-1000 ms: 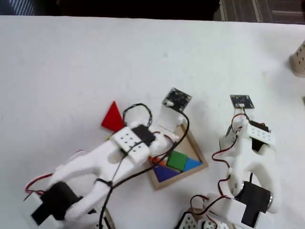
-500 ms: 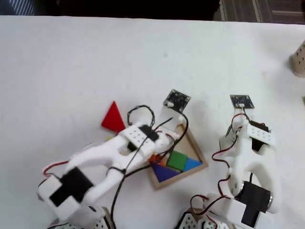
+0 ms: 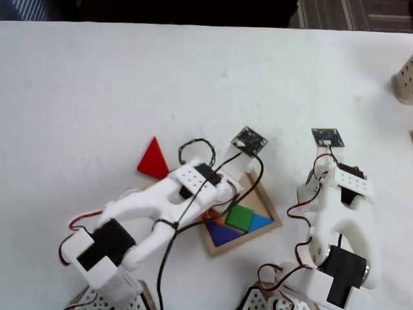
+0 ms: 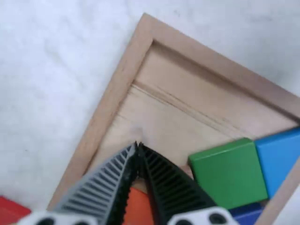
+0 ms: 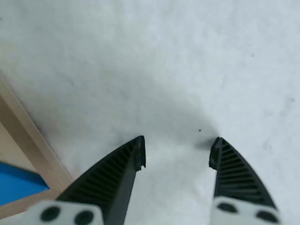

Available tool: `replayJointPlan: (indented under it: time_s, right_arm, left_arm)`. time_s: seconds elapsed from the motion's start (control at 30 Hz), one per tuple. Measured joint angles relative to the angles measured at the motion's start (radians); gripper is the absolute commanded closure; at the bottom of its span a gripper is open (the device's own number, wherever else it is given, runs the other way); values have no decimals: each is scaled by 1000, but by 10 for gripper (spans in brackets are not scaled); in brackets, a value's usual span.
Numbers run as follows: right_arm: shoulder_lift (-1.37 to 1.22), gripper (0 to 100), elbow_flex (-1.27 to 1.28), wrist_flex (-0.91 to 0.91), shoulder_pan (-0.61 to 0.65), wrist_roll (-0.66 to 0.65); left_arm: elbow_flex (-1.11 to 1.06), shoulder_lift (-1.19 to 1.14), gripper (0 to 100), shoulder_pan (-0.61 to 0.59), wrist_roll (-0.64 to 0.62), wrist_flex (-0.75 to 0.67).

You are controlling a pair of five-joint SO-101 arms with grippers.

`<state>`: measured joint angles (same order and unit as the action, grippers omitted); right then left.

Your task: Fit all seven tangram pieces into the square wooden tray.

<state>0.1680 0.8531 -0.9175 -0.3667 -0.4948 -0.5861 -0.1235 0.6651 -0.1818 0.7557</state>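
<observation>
Four tangram pieces show inside the square wooden tray: a green square, a light blue piece, a dark blue triangle and an orange piece. My left arm lies across the tray's left side and hides it from above. The left gripper is closed on nothing, its tips over bare tray floor near the green square. A red triangle lies on the white table, apart from the tray. My right gripper hangs open over the table just beside the tray's rim. A beige perforated object sits at the table's right edge.
</observation>
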Motion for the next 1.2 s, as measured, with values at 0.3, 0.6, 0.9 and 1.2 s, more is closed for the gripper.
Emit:
replayJointPlan:
  time_s: [0.3,0.6,0.9,1.2]
  right_arm:
    - [0,776,0,0,0,0]
    - [0,776,0,0,0,0]
    - [0,776,0,0,0,0]
    - [0,776,0,0,0,0]
  left_arm:
    - [8,2,980,29,2,43]
    - [12,2,980,11,2,-9]
    - [12,2,980,2,2,-173]
    - [12,2,980,141,2,-104]
